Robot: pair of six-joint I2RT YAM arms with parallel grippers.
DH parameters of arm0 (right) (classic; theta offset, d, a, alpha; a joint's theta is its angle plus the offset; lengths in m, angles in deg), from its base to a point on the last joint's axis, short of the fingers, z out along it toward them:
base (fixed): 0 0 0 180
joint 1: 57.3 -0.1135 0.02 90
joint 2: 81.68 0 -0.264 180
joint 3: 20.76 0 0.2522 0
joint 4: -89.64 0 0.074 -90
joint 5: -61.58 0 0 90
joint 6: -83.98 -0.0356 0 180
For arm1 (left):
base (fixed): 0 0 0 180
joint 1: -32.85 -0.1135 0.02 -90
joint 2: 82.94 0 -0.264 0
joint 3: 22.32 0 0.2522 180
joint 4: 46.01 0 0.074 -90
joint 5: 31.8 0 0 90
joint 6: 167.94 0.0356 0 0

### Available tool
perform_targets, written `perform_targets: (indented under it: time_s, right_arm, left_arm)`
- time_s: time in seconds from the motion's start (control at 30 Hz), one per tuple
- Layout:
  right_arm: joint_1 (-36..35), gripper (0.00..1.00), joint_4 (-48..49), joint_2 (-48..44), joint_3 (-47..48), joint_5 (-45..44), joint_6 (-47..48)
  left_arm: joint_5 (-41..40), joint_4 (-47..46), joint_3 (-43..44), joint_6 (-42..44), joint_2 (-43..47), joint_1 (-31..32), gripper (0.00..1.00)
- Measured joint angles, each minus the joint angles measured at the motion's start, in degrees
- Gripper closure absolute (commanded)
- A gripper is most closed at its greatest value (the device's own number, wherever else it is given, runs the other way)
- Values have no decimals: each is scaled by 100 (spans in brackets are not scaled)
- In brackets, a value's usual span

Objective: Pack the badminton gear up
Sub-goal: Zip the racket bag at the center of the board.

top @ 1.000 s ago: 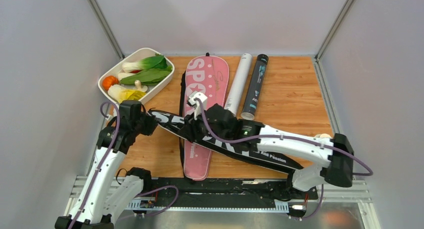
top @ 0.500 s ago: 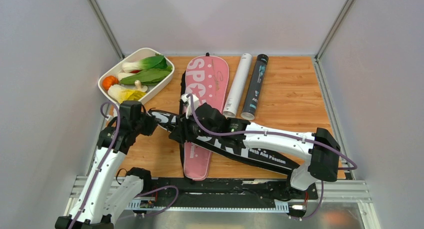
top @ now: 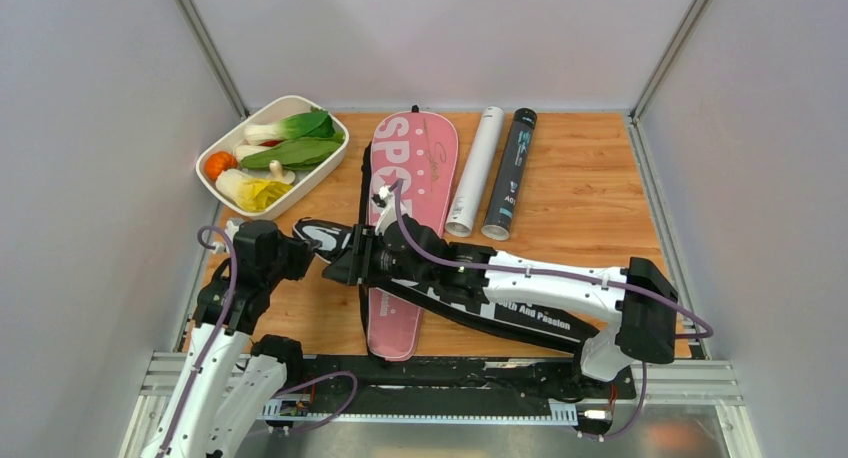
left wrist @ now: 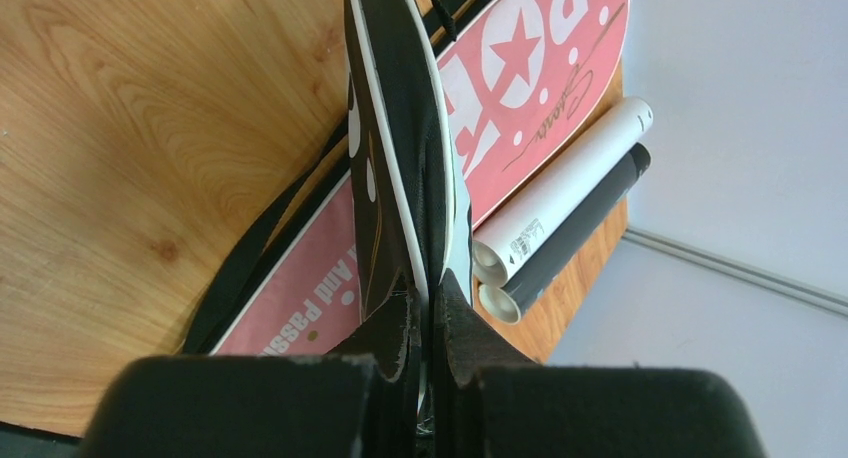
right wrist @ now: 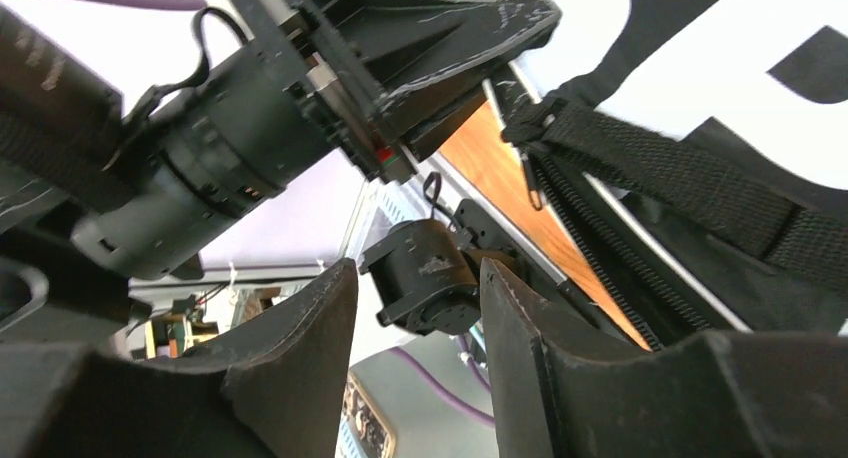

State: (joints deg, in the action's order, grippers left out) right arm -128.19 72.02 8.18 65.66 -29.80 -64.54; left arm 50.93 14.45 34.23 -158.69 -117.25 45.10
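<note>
Zipping the black cover [left wrist: 400, 148] seems the step in hand. It lies slantwise across the pink cover [top: 415, 158], its tip clamped in the left gripper [left wrist: 430, 293]. The right gripper [right wrist: 415, 273] hovers beside that tip, jaws apart and empty — next it probably needs to pinch the zip [right wrist: 590, 260].

The pink racket cover [top: 425, 163] carries large white letters "SPO" by a pink star in a white disc, with the further letters not legible. In the left wrist view, "And Passi" shows lower on it. The black racket cover [top: 545, 318] reads "And Passion" in white. Print on the white tube [top: 476, 163] and the black tube [top: 511, 168] is too small to read.
</note>
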Motion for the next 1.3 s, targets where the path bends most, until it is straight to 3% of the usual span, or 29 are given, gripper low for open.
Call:
perform_targets:
  time_s: [0.2,0.43,0.73,1.1,1.3]
  right_arm:
    - [-7,59,-13,258,7,-374,87]
    - [-72,50,262,317,-260,-448,479]
    - [-173,48,1119,317,-739,-621,1193]
    - [-374,42,2232,-225,-1945,-656,2422]
    - [-885,34,1952,-249,-1757,-1134,4096]
  left_arm:
    - [-44,-28,-2,201,22,7,100]
    - [-267,-26,-2,610,323,11,100]
    - [-334,-337,-354,828,717,9,100]
    - [-365,-151,-271,796,511,9,100]
    - [-404,28,-210,636,553,11,100]
